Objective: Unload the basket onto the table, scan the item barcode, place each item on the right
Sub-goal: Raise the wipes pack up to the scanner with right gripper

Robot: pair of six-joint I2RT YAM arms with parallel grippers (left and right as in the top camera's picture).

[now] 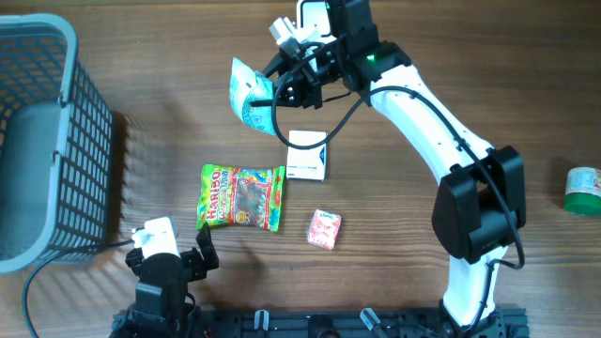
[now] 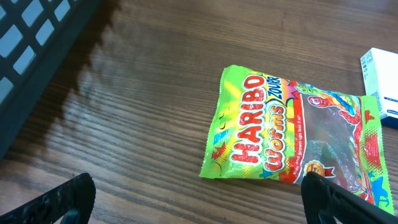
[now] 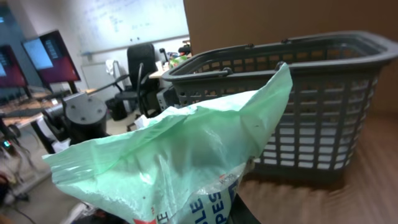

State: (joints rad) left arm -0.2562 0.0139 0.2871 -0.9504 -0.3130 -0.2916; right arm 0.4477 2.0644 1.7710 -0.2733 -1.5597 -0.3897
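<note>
**Overhead.** Right gripper (image 1: 278, 89): clamped on a pale green plastic packet (image 1: 249, 94), held up off the wooden table (image 1: 423, 56) at its far side. Left gripper (image 1: 178, 255): fingers spread wide, holding nothing, near edge. On the table: a green Haribo worms bag (image 1: 241, 197), a white flat box with blue edge (image 1: 307, 156), a small pink packet (image 1: 324, 229), a grey plastic mesh basket (image 1: 66, 141) at left, and a green roll (image 1: 584, 191) at far right.

**Left wrist.** Left gripper (image 2: 199, 208) fingertips stand apart; the Haribo worms bag (image 2: 292, 137) lies flat just ahead, with the white flat box (image 2: 380, 81) beyond it and the basket (image 2: 31, 43) at upper left.

**Right wrist.** The pale green plastic packet (image 3: 186, 162) fills the foreground, crumpled, with blue lettering low down. The basket (image 3: 311, 93) is behind it.
</note>
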